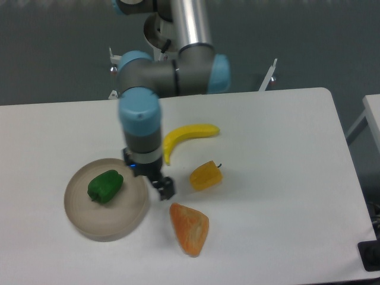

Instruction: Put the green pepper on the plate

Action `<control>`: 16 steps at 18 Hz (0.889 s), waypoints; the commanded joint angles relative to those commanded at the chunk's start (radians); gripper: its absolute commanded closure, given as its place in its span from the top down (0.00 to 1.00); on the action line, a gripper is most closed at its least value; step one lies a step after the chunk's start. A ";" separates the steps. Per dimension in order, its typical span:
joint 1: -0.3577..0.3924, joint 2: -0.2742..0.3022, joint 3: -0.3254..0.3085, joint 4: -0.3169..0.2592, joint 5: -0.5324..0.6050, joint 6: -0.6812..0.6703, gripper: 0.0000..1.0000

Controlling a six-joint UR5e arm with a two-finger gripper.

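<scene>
Hand [164,189]: empty, jaw state unclear | green pepper [105,186] lies on plate [119,228]

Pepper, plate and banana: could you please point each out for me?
Green pepper [105,186], fixed camera, middle of its body.
Plate [113,225], fixed camera, bare inner surface near the front rim.
Banana [185,135], fixed camera, middle of its curve.

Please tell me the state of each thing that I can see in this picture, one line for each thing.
green pepper: lying on the plate, not held
plate: on the table, holds the pepper
tool: beside the plate, holds nothing
banana: lying on the table
yellow pepper: on the table
</scene>
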 joint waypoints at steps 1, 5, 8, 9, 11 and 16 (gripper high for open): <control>0.025 0.002 0.000 -0.011 -0.001 0.058 1.00; 0.098 0.009 -0.002 -0.060 0.005 0.221 1.00; 0.141 0.009 -0.008 -0.063 0.006 0.320 1.00; 0.155 0.009 -0.008 -0.065 0.005 0.330 1.00; 0.180 0.006 -0.017 -0.065 -0.005 0.355 1.00; 0.221 0.003 -0.035 -0.065 -0.029 0.427 1.00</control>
